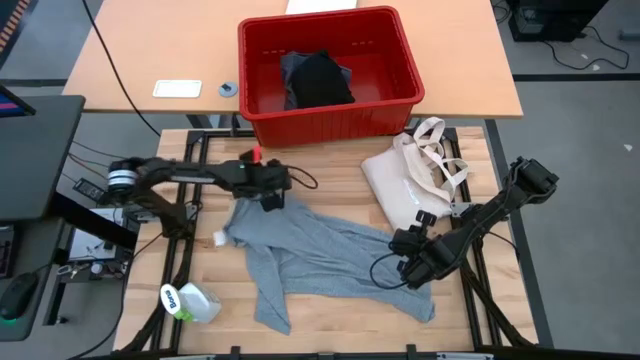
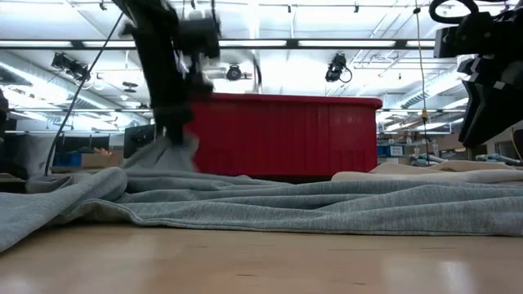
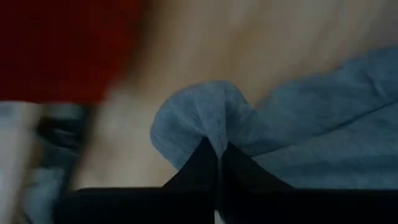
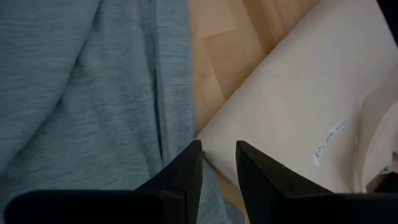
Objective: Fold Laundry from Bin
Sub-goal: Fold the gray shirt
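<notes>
Your left gripper (image 3: pixel 219 163) is pinched tight on a puckered fold of the light grey cotton T-shirt (image 1: pixel 310 255), at the garment's top edge nearest the large red rectangular plastic bin (image 1: pixel 325 75). In the low view the cloth peaks up under that gripper (image 2: pixel 173 139), with the red wall close behind it. From the grip, the shirt spreads away across the pale wooden slat table (image 1: pixel 210 185) toward the front edge and toward your other arm, wrinkled and uneven. Bare wood lies between the gripped edge and the bin.

Your right gripper (image 4: pixel 217 165) hangs with a narrow gap between its fingers, holding nothing, above the shirt's far hem where grey cloth (image 4: pixel 93 93) meets the cream canvas tote bag (image 4: pixel 298 112). That tote (image 1: pixel 410 175), with its loop handles, lies just beyond this gripper, between it and the bin's corner, crowding that side.

A dark black garment (image 1: pixel 318 80) sits inside the bin. Near the table's front left corner, well clear of both grippers, lies a white and green plastic container (image 1: pixel 190 302).
</notes>
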Robot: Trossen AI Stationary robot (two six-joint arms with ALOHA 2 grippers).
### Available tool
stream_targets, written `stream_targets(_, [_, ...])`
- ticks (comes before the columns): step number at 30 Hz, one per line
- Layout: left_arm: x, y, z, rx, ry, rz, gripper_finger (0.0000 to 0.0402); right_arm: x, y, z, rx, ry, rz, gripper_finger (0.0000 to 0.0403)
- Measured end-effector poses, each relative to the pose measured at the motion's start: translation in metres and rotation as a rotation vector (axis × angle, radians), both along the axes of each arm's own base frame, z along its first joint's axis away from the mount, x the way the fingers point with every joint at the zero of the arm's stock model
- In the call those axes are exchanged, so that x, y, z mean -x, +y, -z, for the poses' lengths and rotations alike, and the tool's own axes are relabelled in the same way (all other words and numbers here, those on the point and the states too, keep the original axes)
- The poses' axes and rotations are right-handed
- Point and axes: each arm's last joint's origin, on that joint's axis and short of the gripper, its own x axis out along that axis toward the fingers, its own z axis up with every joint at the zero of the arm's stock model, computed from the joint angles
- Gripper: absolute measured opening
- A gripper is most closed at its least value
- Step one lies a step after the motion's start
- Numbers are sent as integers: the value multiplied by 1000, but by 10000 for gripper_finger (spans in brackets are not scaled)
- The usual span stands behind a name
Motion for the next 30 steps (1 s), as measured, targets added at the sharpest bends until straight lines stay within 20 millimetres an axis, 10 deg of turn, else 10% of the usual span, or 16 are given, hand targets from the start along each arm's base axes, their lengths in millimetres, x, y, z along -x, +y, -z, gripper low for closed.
stream_targets(8, [47,-20,-74,-421,-228,-193,6,-3,4,0,-19,-37,-22,106])
stream_targets(20, [69,-6,-69,-359,-134,-304,12,-22,16,-2,-73,-147,-214,106])
stream_targets(30, [74,-7,-65,-335,-10,-261,206,-27,31,13,-260,-228,-389,142])
